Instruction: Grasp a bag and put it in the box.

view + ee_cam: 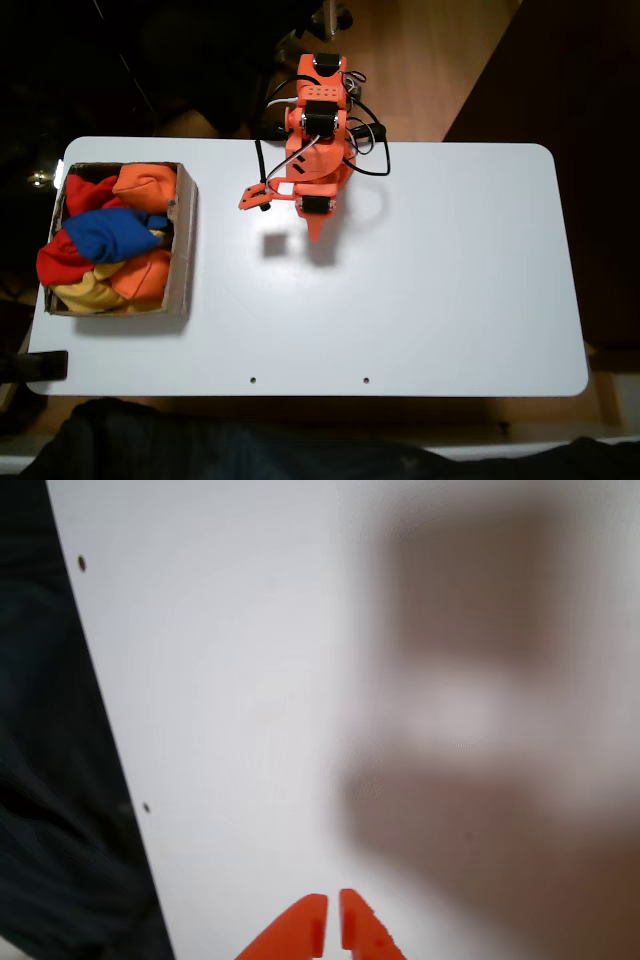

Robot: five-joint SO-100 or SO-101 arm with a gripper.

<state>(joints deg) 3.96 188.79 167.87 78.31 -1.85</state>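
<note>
I count one box [184, 245] at frame left holding one blue bag [108, 232], roughly two orange, two red, one yellow; one white table [450, 280].

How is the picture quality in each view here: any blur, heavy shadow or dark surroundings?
Fixed view: sharp on the white table, dark all around it; the arm throws soft shadows beneath itself; the blue bag in the box reads clearly. Wrist view: large blurry brownish shadow on the right, tabletop soft, gripper tips fairly crisp and nearly together.
</note>
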